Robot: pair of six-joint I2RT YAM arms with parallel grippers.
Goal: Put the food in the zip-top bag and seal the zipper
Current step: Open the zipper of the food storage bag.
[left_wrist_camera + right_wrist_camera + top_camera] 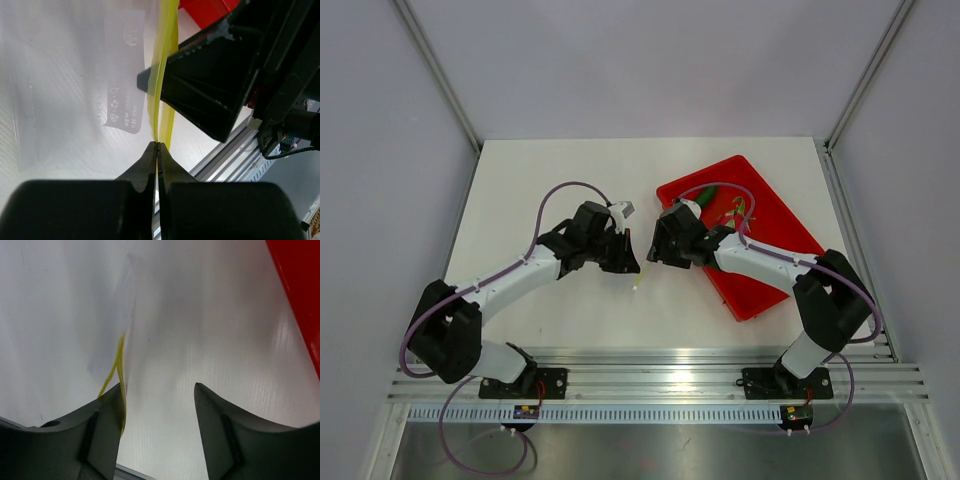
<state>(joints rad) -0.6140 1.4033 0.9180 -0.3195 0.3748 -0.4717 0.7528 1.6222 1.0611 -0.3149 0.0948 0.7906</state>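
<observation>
Over mid-table, two grippers nose to nose and exactly one zip-top bag [70, 90] between them. Clear, crinkly film, faint white print on one panel, and a single yellow-green zipper [164, 70] down one edge, seen edge-on from the left wrist. Left gripper [157, 146]: pinched tight on that zipper, pads together with only the strip between. Right gripper [157, 412]: spread wide, fingers well apart, the strip's end lying right against the inner edge of one finger [102, 420]. Off to the right, one red tray [765, 285], and in it two pieces of food [708, 193]: one small, dark green, elongated, lying at the tray's far end, well apart from the bag. Just beside it, the other, with green tips, too small to read from above. Back at the bag, only white table [550, 190] showing through the film.
</observation>
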